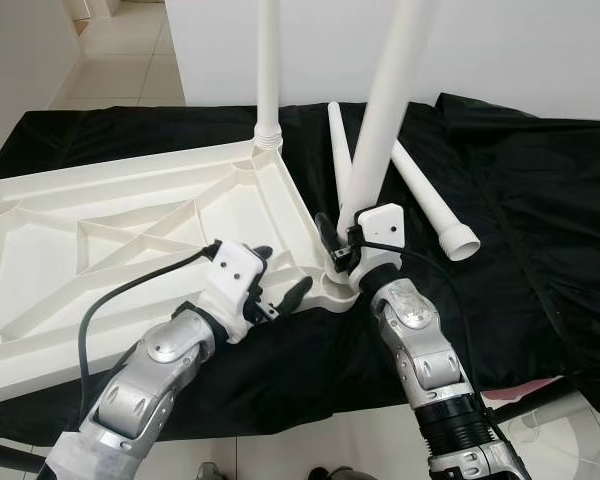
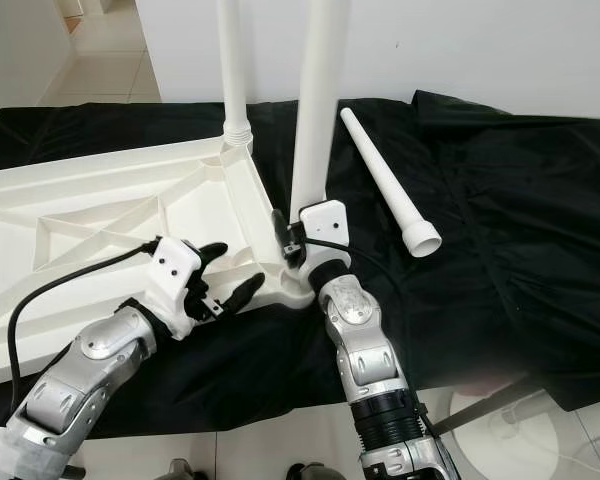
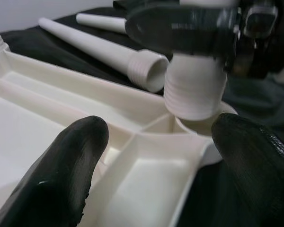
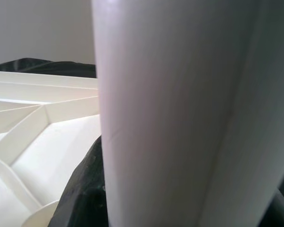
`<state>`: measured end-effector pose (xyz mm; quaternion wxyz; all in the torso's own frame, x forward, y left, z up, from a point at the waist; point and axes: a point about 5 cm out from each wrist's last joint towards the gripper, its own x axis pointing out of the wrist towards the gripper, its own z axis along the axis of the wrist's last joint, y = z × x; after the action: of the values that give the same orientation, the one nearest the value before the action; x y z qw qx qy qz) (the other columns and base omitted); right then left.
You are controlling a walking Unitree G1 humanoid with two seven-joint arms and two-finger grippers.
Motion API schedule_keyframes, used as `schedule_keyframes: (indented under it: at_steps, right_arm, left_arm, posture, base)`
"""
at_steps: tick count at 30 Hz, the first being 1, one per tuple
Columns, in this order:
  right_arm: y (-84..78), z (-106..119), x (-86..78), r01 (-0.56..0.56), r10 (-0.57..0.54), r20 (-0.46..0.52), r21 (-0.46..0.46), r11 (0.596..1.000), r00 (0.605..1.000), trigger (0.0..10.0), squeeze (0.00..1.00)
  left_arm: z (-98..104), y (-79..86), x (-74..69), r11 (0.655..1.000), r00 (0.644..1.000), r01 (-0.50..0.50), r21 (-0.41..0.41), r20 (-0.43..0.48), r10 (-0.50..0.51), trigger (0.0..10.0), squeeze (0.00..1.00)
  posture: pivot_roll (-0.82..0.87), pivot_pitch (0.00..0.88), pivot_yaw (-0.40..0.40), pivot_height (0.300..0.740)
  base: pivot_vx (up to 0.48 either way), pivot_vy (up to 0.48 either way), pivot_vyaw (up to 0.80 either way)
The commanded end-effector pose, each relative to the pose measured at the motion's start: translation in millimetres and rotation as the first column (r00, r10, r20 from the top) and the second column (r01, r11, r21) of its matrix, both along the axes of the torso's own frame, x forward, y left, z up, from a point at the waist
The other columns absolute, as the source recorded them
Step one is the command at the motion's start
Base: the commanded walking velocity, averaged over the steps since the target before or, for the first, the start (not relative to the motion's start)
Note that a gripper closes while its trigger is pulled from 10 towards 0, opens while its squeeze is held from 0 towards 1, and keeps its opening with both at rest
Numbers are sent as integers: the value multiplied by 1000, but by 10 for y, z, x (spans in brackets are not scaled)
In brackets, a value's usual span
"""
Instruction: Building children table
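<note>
Black fingers of my right gripper (image 1: 332,243) clamp the white leg (image 1: 378,130) upright over the tabletop's corner socket (image 1: 338,290).
My left gripper (image 1: 278,277) is spread open at that corner of the upturned tabletop (image 1: 130,260); two spare legs (image 1: 430,200) lie on the black cloth (image 1: 520,200).

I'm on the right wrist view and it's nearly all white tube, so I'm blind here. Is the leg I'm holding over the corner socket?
Observer: Yes. The right gripper grips the held leg low down, its threaded end at the corner socket.
Operator: Where's my left gripper?
Observer: The left gripper is open over the tabletop near that corner.
Operator: Any legs done?
Observer: One fitted leg stands at the far corner; two spare legs lie on the black cloth.
</note>
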<state>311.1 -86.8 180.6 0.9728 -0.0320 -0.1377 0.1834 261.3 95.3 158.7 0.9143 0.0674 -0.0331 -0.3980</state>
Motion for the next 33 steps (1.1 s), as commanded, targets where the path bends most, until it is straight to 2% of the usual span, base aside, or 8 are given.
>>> schedule_keyframes:
  at_steps: [1, 13, 23, 26, 33]
  right_arm:
    - [11, 4, -32, -20, 20, 12, -1, 1000, 1000, 10000, 0]
    - [4, -136, -73, -94, 93, -20, -44, 995, 995, 10000, 0]
    - [-39, -282, -116, -127, 123, -44, -92, 988, 991, 10000, 0]
    - [-57, -397, -174, -168, 162, -57, -137, 976, 985, 10000, 0]
    - [-73, -471, -210, -201, 192, -75, -137, 970, 979, 10000, 0]
  left_arm:
    - [-57, -60, -133, 971, 972, 235, 46, -45, -233, 10000, 0]
    - [-67, -19, -210, 954, 959, 281, 105, -60, -276, 10000, 0]
    - [-37, 0, -209, 955, 961, 275, 111, -53, -270, 10000, 0]
    - [-21, 11, -205, 957, 963, 268, 114, -49, -264, 10000, 0]
    - [-8, 23, -192, 958, 965, 261, 116, -46, -258, 10000, 0]
  posture:
    - [-25, 90, -41, 740]
    - [-20, 111, -37, 740]
    - [-19, 115, -34, 740]
    - [-17, 116, -33, 740]
    - [-12, 119, -31, 740]
  base:
    - [0, 0, 0]
    - [0, 0, 0]
    - [0, 0, 0]
    - [0, 0, 0]
    - [0, 0, 0]
